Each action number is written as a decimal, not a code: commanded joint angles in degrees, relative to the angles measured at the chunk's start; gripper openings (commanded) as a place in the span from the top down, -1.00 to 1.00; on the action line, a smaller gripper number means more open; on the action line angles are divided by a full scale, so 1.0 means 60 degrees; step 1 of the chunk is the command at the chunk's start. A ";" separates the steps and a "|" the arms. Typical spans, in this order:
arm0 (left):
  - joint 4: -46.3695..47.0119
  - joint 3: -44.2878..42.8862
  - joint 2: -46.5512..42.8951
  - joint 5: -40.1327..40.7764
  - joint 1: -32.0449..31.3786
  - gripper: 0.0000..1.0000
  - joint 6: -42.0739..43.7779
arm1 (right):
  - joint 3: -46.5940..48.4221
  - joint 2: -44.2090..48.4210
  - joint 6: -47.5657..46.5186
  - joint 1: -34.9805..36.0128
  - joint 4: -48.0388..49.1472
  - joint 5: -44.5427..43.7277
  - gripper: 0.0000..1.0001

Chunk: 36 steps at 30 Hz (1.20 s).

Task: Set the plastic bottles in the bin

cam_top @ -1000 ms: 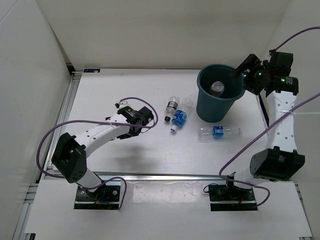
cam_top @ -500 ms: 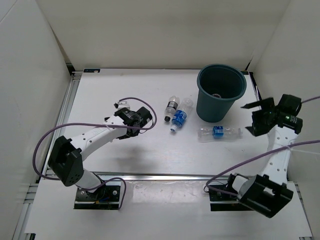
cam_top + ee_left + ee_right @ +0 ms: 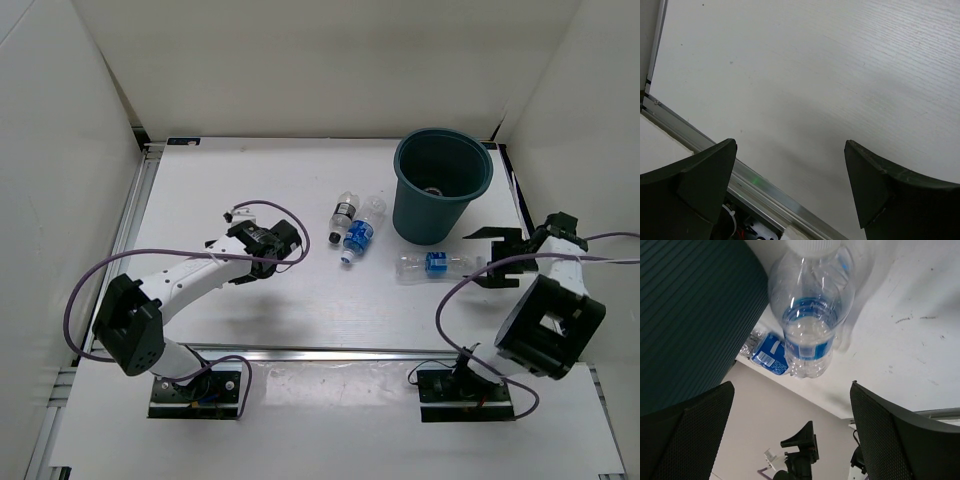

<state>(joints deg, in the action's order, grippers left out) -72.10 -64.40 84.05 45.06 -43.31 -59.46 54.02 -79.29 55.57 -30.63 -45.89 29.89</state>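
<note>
The bin is a dark teal bucket standing upright at the back right. A clear plastic bottle with a blue label lies on its side just in front of it. My right gripper is open and low over the table just to that bottle's right, its fingers pointing at it. In the right wrist view the bottle lies ahead of the open gripper, with the bin's ribbed wall on the left. Two more bottles lie side by side at mid-table. My left gripper is open and empty to their left.
White walls enclose the table on the left, back and right. An aluminium rail runs along the near edge, and the left wrist view shows only bare tabletop above it. Something pale shows dimly at the bin's bottom.
My right arm has swung from over the bin's rim down to the table, right of the lying bottle. The left arm has shifted only slightly.
</note>
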 commanded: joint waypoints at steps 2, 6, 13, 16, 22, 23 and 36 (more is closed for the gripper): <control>-0.0157 -0.0164 -0.0122 0.0430 -0.0047 -1.00 -0.0314 | 0.0035 -0.0394 0.0069 -0.0051 0.0558 0.0454 -1.00; -0.0260 -0.0253 -0.0019 0.0430 -0.0047 -1.00 -0.0402 | -0.0052 -0.0935 -0.0019 -0.0051 0.0879 0.0336 -1.00; -0.0435 -0.0253 0.0069 0.0430 -0.0047 -1.00 -0.0505 | 0.0122 -0.2573 -0.0429 -0.0051 0.1055 0.0101 -1.00; -0.0800 -0.0340 0.0171 0.0518 0.0041 -1.00 -0.0723 | 0.0225 -0.3043 -0.0517 0.0051 0.1144 0.0101 -1.00; -0.1167 -0.0151 0.0084 0.0430 0.0041 -1.00 -0.1047 | 0.0811 -0.3981 -0.0634 0.0314 0.1144 -0.0001 -0.81; -0.1168 -0.0150 0.0083 0.0343 0.0041 -1.00 -0.1134 | 0.0898 -0.3983 -0.0721 0.0315 0.1144 -0.0001 -0.74; -0.1257 -0.0150 0.0287 0.0049 0.0041 -1.00 -0.1545 | 0.1587 -0.3034 -0.2771 0.0944 -0.0116 -0.0734 0.39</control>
<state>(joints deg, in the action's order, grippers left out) -77.23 -64.55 85.78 45.54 -43.24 -67.44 60.49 -102.50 45.58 -26.81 -42.92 27.75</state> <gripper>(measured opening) 1.000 0.545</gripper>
